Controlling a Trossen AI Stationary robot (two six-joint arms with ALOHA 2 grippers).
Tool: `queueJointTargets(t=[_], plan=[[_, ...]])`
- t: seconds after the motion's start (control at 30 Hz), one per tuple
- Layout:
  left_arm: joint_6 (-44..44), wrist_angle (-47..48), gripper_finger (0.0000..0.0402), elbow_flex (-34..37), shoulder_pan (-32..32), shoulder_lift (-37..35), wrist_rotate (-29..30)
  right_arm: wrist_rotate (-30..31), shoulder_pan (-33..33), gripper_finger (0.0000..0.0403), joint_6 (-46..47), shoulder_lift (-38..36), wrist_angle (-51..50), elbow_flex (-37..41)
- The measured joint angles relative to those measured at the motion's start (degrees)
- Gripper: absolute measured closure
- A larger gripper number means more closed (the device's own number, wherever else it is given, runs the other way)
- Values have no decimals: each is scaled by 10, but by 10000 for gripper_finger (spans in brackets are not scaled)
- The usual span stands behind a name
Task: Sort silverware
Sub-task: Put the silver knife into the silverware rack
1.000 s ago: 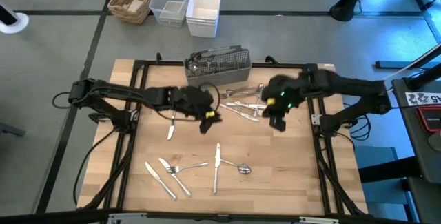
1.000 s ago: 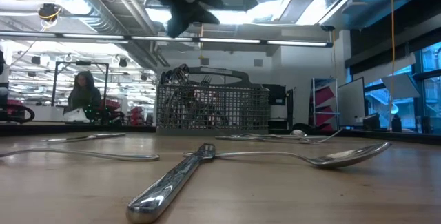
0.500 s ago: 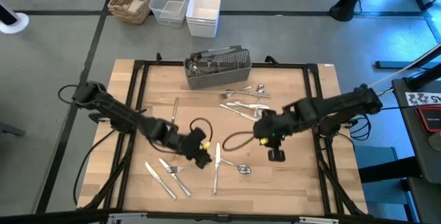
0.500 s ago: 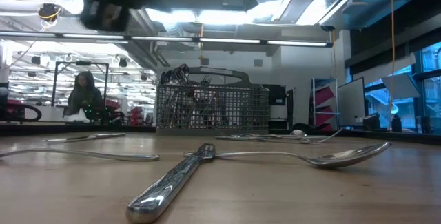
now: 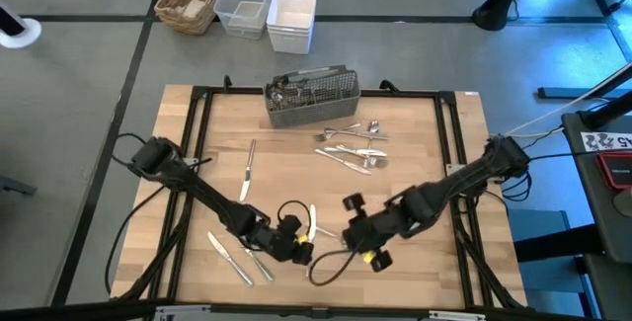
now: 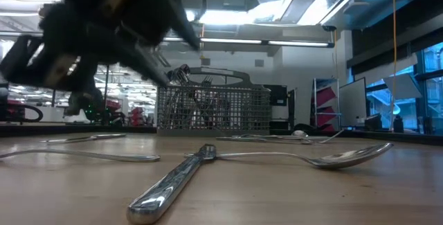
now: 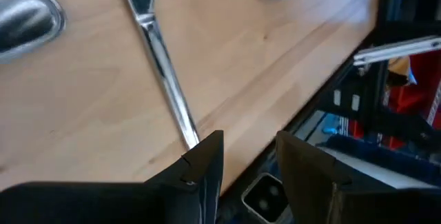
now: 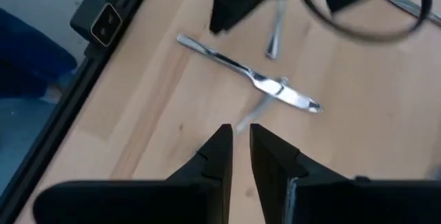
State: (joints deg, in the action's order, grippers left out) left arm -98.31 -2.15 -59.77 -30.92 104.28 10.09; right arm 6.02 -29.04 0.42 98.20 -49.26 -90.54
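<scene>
High view: left gripper [image 5: 296, 252] and right gripper [image 5: 367, 254] hovering low near table [image 5: 434, 163] front edge, among scattered silverware [image 5: 348, 148]; more sitting by caddy [image 5: 311, 95] at back edge.

Left wrist view: fingers [image 7: 207, 158] standing spread, knife [image 7: 160, 58] handle ending just before gap.

Right wrist view: fingers [image 8: 222, 151] sitting narrowly parted, empty; knife [image 8: 248, 72] lying beyond tips.

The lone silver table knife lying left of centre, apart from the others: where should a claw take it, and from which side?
Grip the thin silver metal table knife near its middle, coming straight down from above and closing across its narrow width. It lies flat on the wooden table with nothing beside it.
</scene>
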Motion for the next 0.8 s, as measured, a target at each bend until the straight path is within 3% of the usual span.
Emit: queueJointTargets(t=[0.27,0.53,0.8], plan=[[-25,-8,274,0,3,32,14,-18,2,350,-40,80,17,0],[-37,15,274,0,21,32,42,-15,2,350,-111,158,98,0],[-50,66,274,0,21,33,57,-2,2,350,-139,152,86,0]])
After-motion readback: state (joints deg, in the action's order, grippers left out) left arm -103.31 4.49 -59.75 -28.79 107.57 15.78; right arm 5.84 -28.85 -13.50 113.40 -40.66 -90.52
